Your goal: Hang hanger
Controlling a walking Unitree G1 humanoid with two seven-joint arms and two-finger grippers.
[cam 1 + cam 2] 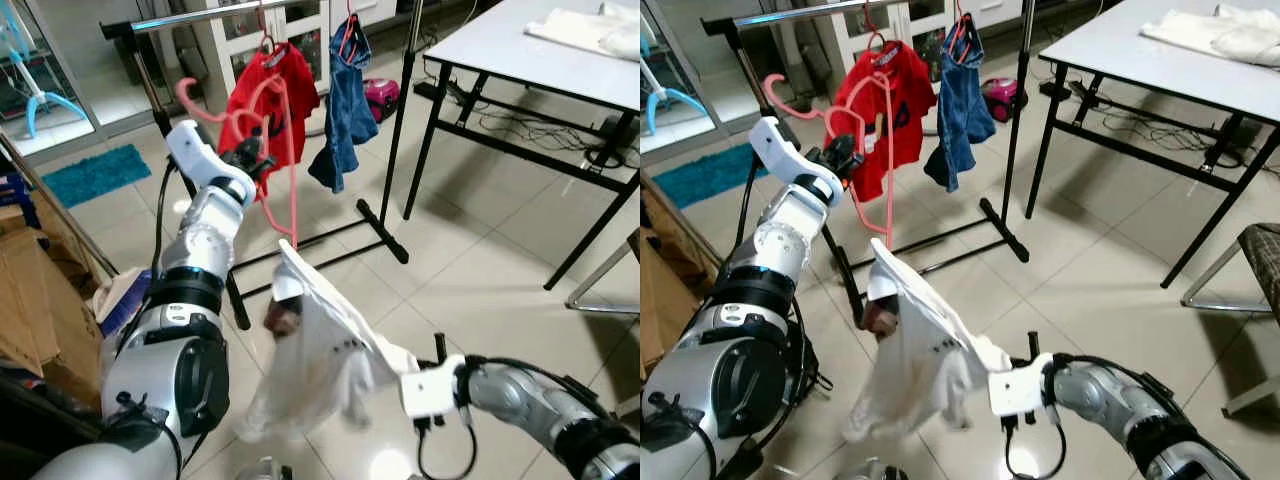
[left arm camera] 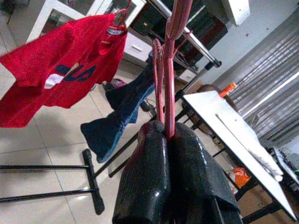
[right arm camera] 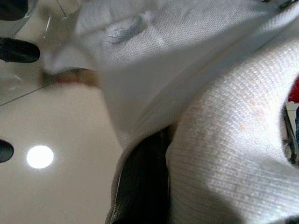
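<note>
A pink hanger (image 1: pixel 292 175) is held up in front of the clothes rack's rail (image 1: pixel 200 17), below it, with my left gripper (image 1: pixel 252 158) shut on it. In the left wrist view both black fingers (image 2: pixel 145 182) pinch the hanger's thin bars (image 2: pixel 169 70). A white garment (image 1: pixel 320 350) hangs low in front of me, and its top corner reaches up to the hanger's lower end. My right gripper (image 1: pixel 388 362) is shut on that cloth well above the floor. Cloth (image 3: pixel 224 140) wraps over its dark finger (image 3: pixel 145 182).
A red shirt (image 1: pixel 275 85) and blue jeans (image 1: pixel 345 100) hang on the rail. The rack's black foot (image 1: pixel 385 235) lies across the tiles. At the right stands a white table (image 1: pixel 520 50) with black legs. Cardboard boxes (image 1: pixel 30 300) stand at the left, beyond them a teal mat (image 1: pixel 95 172).
</note>
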